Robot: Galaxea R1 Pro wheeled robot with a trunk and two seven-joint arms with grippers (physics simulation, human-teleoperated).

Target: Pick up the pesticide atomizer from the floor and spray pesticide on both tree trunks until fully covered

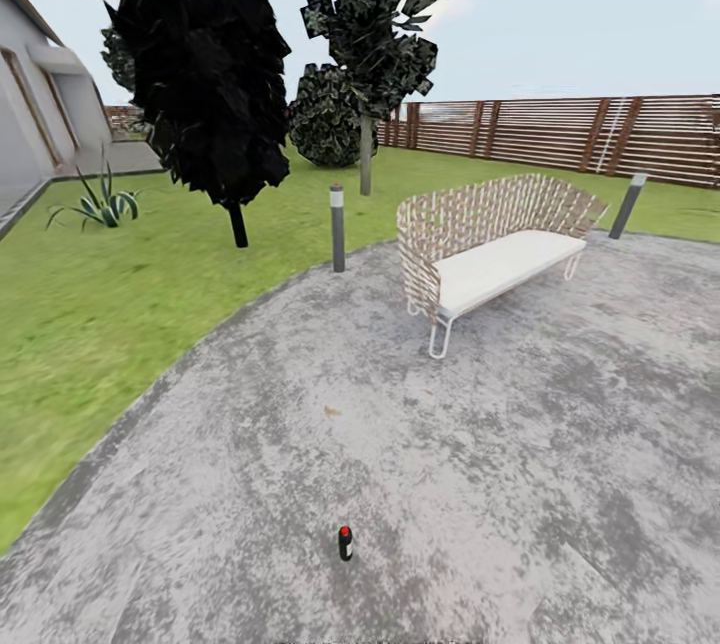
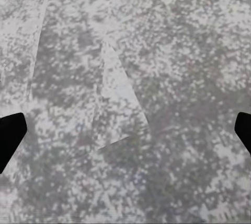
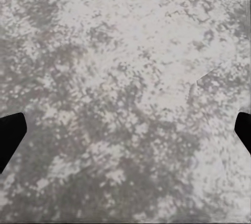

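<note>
Both jaws are held wide apart over mottled grey paving (image 2: 157,36), with nothing between the left gripper (image 2: 125,135) or the right gripper (image 3: 125,135). A small dark bottle (image 1: 345,544) with a red top stands upright on the paving, near the robot. It is judged light, rigid and smooth, and easily tipped; it is best gripped around the body.

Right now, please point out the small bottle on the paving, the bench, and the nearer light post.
small bottle (image 1: 345,544), head view, dark body below its red top.
bench (image 1: 505,264), head view, white seat cushion.
light post (image 1: 338,234), head view, grey shaft.
</note>
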